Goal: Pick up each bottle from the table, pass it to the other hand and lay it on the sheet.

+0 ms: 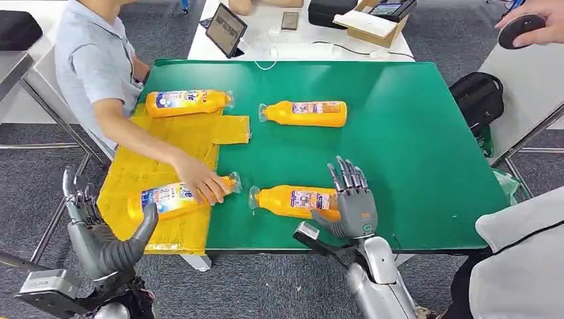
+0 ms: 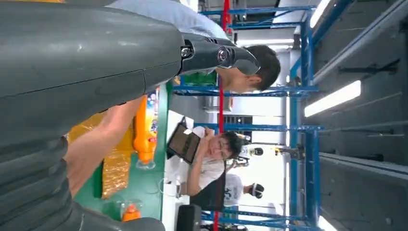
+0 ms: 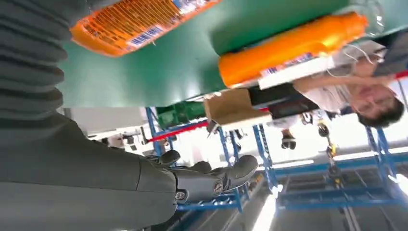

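Four orange bottles lie on their sides. One bottle (image 1: 189, 102) rests at the far end of the yellow sheet (image 1: 166, 143). A second bottle (image 1: 174, 199) lies on the sheet's near part, under a person's hand (image 1: 203, 186). A third bottle (image 1: 306, 113) lies on the green table (image 1: 412, 146) at mid-back. The fourth bottle (image 1: 292, 201) (image 3: 139, 24) lies near the front edge. My right hand (image 1: 349, 203) stands at its base end, fingers spread upward, holding nothing. My left hand (image 1: 100, 232) hangs open off the table's front left corner, its thumb (image 2: 211, 53) extended.
A person in a blue shirt (image 1: 93, 60) leans over the sheet from the left. Another person (image 1: 525, 252) stands at the front right. A white table behind carries a tablet (image 1: 226, 30) and a cardboard box (image 1: 372, 20). A black bag (image 1: 475, 96) sits right of the table.
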